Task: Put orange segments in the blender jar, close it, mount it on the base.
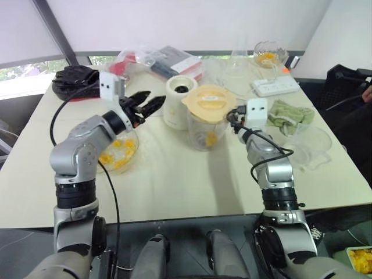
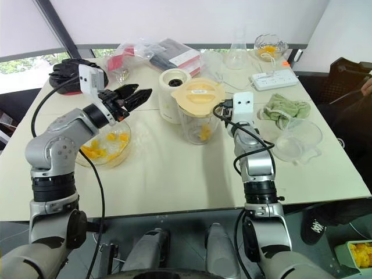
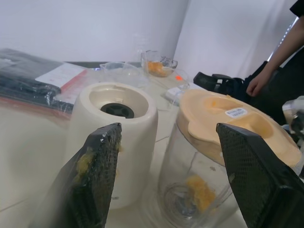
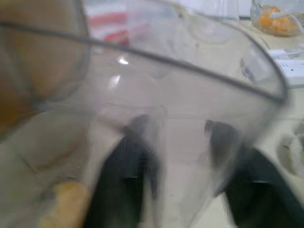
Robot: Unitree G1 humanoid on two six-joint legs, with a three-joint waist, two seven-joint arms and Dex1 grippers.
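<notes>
Blender jar [image 2: 197, 125] is standing upright on the cream table [image 2: 174, 174], near its middle, with the pale orange lid [image 2: 199, 93] sitting on its mouth. A few orange segments [image 2: 203, 132] are lying at the bottom of the jar, by the blade. The base [image 2: 172, 93] is standing just beside the jar, behind it and toward the robot's left, its dark socket facing up and nothing mounted on it.

Left gripper [image 2: 132, 96] is hovering above the table, pointing toward the base and jar, fingers [image 3: 95, 175] standing well apart and holding nothing (yellowish pulp is smeared on the inner face of one finger). Beneath that arm, a shallow glass bowl [image 2: 119, 152] is holding more orange pieces.

Right gripper [image 1: 231, 122] is reaching up against the jar's right side, at the handle. In the right wrist view its two dark fingers [image 4: 126, 175] are showing apart through or behind clear plastic; whether they are touching the handle I cannot tell.

At the far edge, a small glass dish [image 2: 270, 46] is holding orange pieces next to a clear flask [image 2: 235, 55] and a white power strip [image 2: 273, 78]. An empty clear container [image 2: 297, 139] is sitting at the right, near a green cloth [image 2: 285, 110].
</notes>
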